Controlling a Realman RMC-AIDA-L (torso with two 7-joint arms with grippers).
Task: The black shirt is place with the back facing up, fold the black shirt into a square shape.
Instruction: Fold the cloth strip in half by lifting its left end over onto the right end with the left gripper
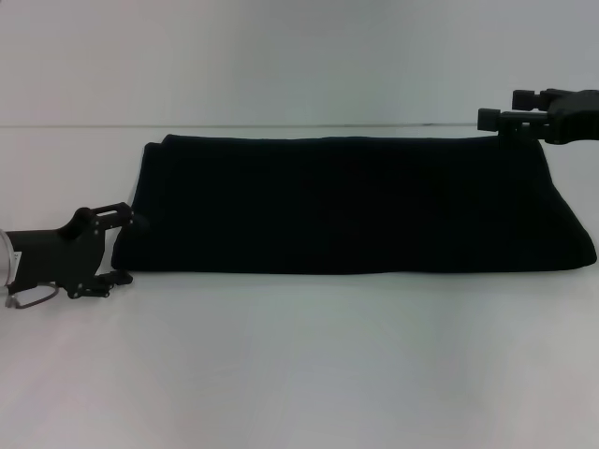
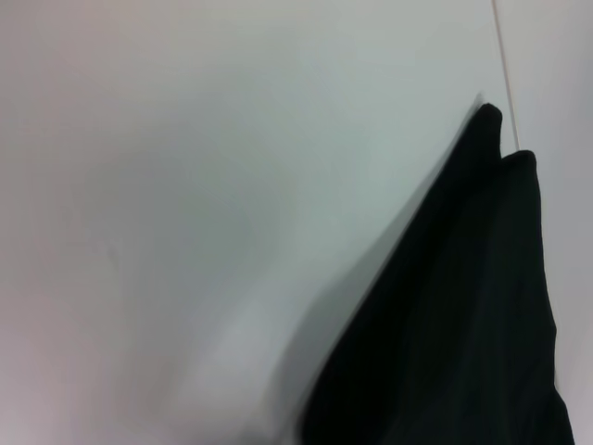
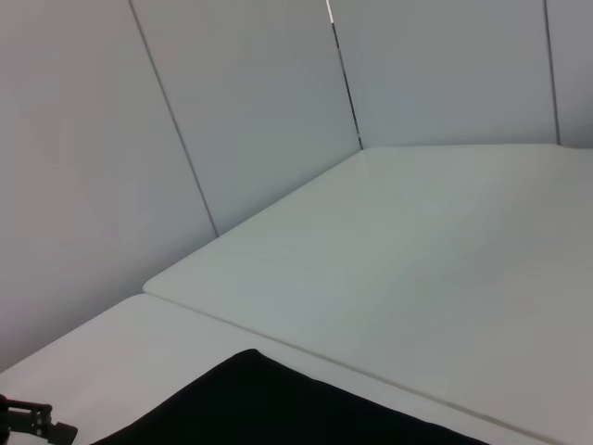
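Observation:
The black shirt (image 1: 346, 206) lies folded into a long, wide band across the white table (image 1: 299, 365). My left gripper (image 1: 124, 246) is at the band's near left corner, open, its fingers spread just beside the cloth edge with nothing held. My right gripper (image 1: 501, 108) hovers over the far right corner, open and holding nothing. In the left wrist view the black shirt (image 2: 463, 324) shows as a dark layered edge. The right wrist view catches one corner of the black shirt (image 3: 278, 408).
A seam (image 1: 281, 126) between two table tops runs along the shirt's far edge. Grey wall panels (image 3: 232, 111) stand behind the second table top (image 3: 417, 260). Bare white surface stretches in front of the shirt.

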